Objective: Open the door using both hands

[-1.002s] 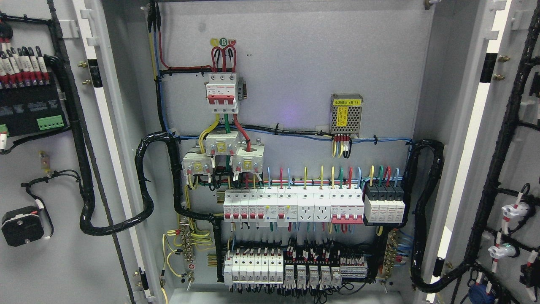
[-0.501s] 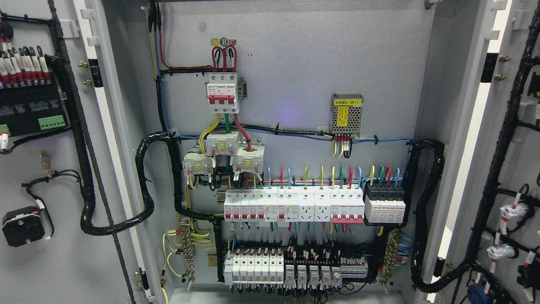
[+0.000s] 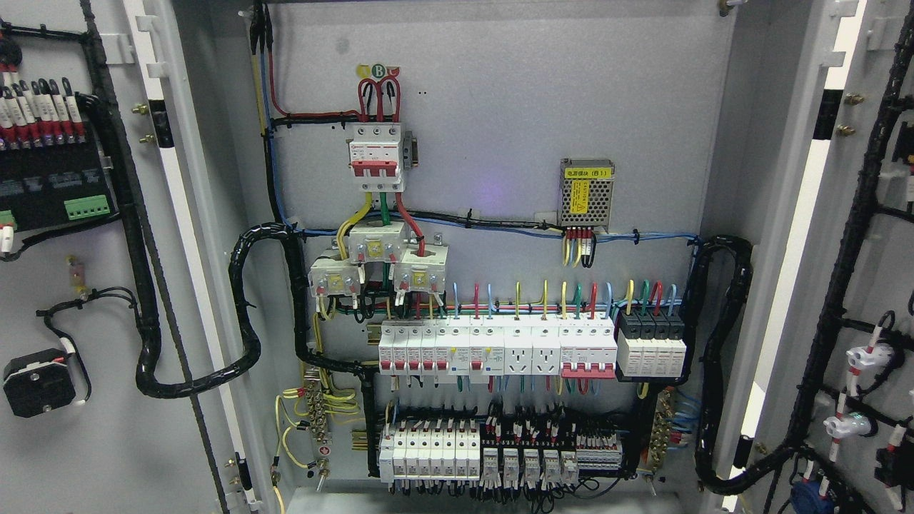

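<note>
Both doors of the grey electrical cabinet stand swung wide open. The left door (image 3: 86, 457) fills the left edge, its inner face carrying black cable looms and a terminal block. The right door (image 3: 889, 278) fills the right edge, with black cables and white indicator lamps on its inner face. Between them the cabinet's back panel (image 3: 500, 121) is fully exposed. Neither of my hands nor any arm shows in the head view.
On the back panel sit a red-and-white main breaker (image 3: 375, 157), a small meshed power supply (image 3: 587, 191), a row of breakers and sockets (image 3: 500, 348) and a lower row of terminals (image 3: 478, 453). Thick black cable looms (image 3: 246, 314) run to each door.
The right door has drifted slightly between frames, its lamps and cables shifting a little. Everything else is unchanged.
</note>
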